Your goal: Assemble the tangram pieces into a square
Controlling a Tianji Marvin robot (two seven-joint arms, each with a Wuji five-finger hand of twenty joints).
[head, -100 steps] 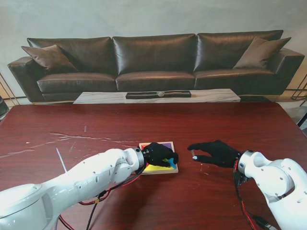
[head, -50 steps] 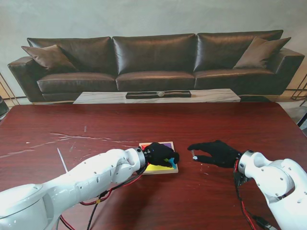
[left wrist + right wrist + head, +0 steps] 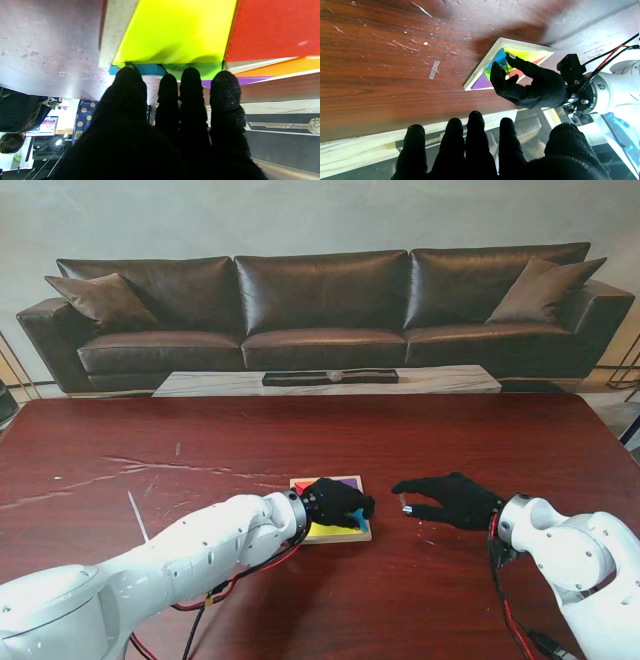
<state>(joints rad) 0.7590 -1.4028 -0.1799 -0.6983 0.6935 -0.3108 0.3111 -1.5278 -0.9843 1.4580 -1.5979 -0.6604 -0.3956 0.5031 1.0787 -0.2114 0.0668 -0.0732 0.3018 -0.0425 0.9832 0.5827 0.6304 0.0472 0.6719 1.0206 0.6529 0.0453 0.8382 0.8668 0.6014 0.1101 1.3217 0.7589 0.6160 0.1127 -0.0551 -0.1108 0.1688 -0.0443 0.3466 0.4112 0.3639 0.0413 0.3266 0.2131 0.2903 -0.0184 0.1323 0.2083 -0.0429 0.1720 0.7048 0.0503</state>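
A thin pale scratch (image 3: 133,515) marks the dark red bench (image 3: 200,450) well to the left of the tray. The left arm (image 3: 190,550) reaches from the near left corner toward the tray (image 3: 365,532), a pale wooden square frame lying flat near the middle of the bench. The left robot hand (image 3: 335,502) rests over the tray, its black-gloved fingers (image 3: 191,80) held close together and pressed down onto the coloured pieces inside; it grips the blue piece between thumb and fingers. In the left wrist view the yellow piece (image 3: 175,30) fills the part of the tray nearest the palm, with the red piece (image 3: 272,27) beside it, and slivers of blue (image 3: 147,70), green (image 3: 207,70), orange (image 3: 275,70) and purple (image 3: 247,80) at the fingertips. In the right wrist view the purple triangle (image 3: 482,82) sits in one corner of the tray and the blue piece (image 3: 498,58) lies beside the yellow one; the pieces fill the frame.

Just to the right of the tray, apart from it, the right robot hand (image 3: 450,498) hovers low over the bench, fingers (image 3: 476,130) spread and empty, thumb and forefinger pointing toward the tray. Beyond the far edge of the bench stands a dark leather sofa (image 3: 320,310).
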